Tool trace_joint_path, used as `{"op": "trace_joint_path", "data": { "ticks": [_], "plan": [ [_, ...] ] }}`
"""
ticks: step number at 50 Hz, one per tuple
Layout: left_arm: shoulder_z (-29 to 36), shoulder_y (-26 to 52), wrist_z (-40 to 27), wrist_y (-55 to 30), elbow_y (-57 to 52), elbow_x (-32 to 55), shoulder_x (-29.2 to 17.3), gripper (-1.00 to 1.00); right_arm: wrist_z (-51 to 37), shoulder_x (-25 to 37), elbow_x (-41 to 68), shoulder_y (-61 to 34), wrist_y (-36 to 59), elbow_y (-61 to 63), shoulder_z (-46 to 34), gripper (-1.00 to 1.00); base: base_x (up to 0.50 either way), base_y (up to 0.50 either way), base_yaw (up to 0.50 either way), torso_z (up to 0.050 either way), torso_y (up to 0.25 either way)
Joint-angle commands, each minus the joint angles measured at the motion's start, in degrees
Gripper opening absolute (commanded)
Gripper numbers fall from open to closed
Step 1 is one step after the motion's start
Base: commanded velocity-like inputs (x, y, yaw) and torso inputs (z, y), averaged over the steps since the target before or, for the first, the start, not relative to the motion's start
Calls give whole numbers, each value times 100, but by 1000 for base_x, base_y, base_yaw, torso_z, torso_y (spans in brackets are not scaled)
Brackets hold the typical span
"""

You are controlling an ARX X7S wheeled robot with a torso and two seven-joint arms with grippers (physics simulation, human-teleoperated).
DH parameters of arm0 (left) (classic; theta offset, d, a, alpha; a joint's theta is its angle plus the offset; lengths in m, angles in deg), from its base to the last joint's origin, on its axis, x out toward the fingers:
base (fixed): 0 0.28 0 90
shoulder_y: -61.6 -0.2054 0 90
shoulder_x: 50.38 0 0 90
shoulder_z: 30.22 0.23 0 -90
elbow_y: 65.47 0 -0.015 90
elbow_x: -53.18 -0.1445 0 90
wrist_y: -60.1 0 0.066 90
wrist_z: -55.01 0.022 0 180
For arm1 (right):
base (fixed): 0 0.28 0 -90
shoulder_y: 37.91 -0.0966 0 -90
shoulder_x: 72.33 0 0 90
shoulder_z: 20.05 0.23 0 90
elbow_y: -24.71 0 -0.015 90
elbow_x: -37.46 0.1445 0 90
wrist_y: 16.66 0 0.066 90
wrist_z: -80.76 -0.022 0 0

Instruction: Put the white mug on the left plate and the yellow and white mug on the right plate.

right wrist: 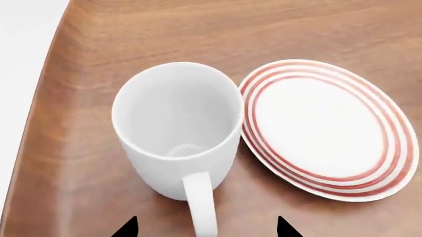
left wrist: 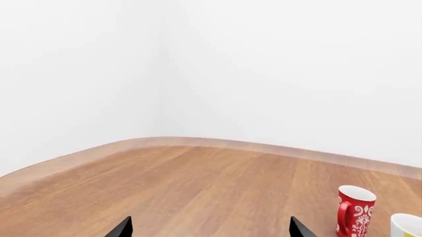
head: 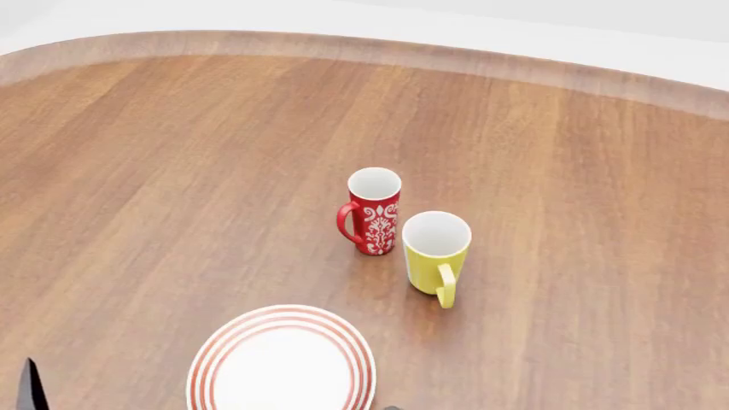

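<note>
Left wrist view: left gripper [left wrist: 209, 228] open, holding nothing, only its tips visible; yellow and white mug [left wrist: 406, 225] cut off beside red mug [left wrist: 354, 211] on the counter [left wrist: 197, 187].

Head view: left plate [head: 282, 361] cropped.

Right wrist view: right gripper [right wrist: 205, 228] open, empty, at the white mug [right wrist: 177, 126], which stands just beside the left plate. No writing visible.

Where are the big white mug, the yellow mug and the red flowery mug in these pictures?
white mug [right wrist: 177, 131], right wrist view, inside wall of the cup.
yellow and white mug [head: 428, 263], head view, yellow outer side.
red mug [head: 377, 218], head view, patterned side.
</note>
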Motion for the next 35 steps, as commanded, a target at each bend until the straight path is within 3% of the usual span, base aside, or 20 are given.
{"op": "trace_joint_path", "data": {
  "ticks": [1, 35],
  "plan": [
    [-80, -55, 140, 100, 29, -35, 99, 100, 402, -374, -175, -204, -257, -753, 2, 100, 0, 0, 0, 0, 0],
    [-52, -87, 51, 108, -39, 22, 36, 100, 571, -495, -182, -263, -412, -1340, -94, 100, 0, 0, 0, 0, 0]
  ]
}}
